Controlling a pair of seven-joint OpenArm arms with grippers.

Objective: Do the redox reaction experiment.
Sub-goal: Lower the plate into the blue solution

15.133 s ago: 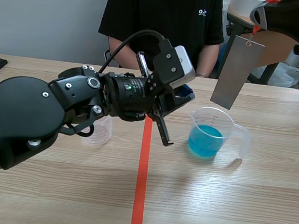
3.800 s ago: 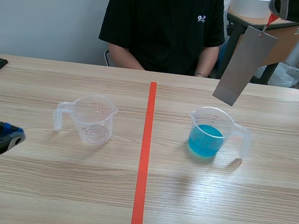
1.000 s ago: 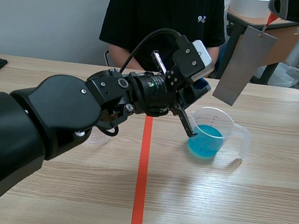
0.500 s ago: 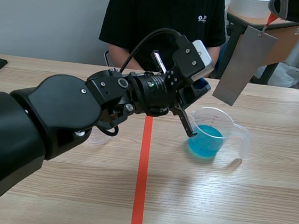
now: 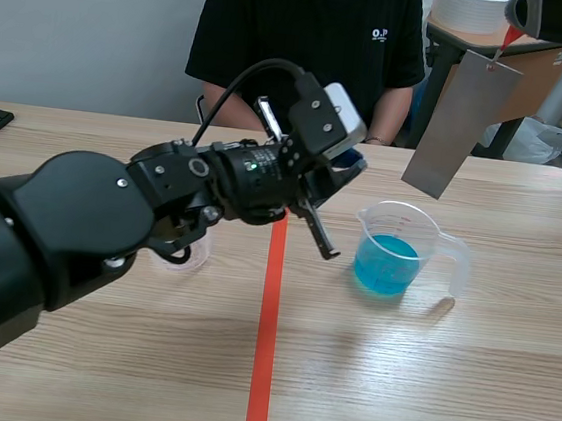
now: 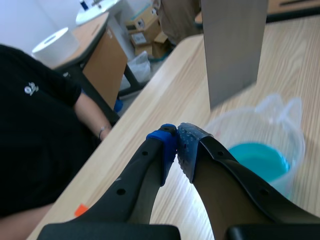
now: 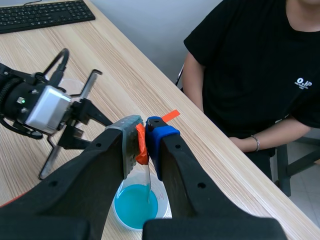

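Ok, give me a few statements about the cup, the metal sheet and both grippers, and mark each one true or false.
1. The cup below the metal sheet holds blue liquid. True.
2. The metal sheet is dipped in the liquid. False: it hangs above the cup, clear of the liquid.
3. The left gripper is shut on nothing. True.
4. The right gripper is open. False: it is shut on the orange tab at the sheet's top.

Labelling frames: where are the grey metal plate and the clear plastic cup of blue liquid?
grey metal plate (image 5: 461, 124), scene view, middle of its face.
clear plastic cup of blue liquid (image 5: 385, 272), scene view, front wall.
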